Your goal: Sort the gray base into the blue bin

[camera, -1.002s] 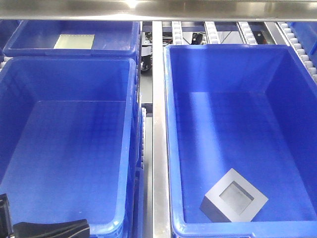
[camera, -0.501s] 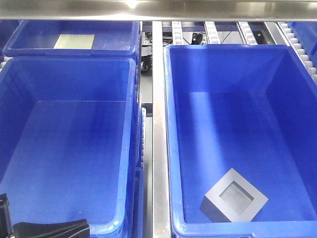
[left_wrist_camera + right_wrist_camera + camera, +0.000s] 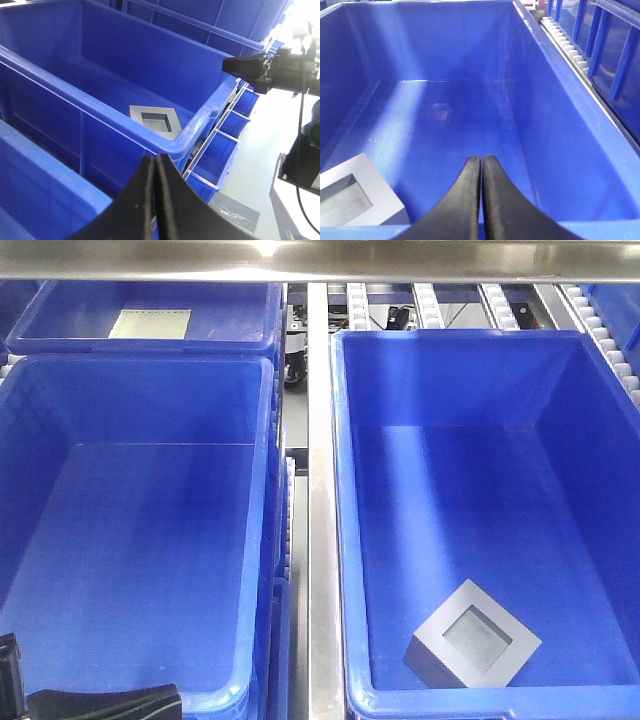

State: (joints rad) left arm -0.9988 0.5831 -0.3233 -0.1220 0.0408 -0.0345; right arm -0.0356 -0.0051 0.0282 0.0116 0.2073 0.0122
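Observation:
The gray base lies on the floor of the right-hand blue bin, in its near corner, with the square recess facing up. The left wrist view shows the gray base inside that blue bin, beyond its rim. My left gripper is shut with nothing in it, outside the bin and higher than its rim. My right gripper is shut and empty too, over the near rim of the blue bin. The gray base sits to its left, apart from it.
A second blue tub stands left of a steel rail. A shallower tub behind it holds a pale card. Roller tracks run at the back right. Small blue drawers sit under the bin's corner.

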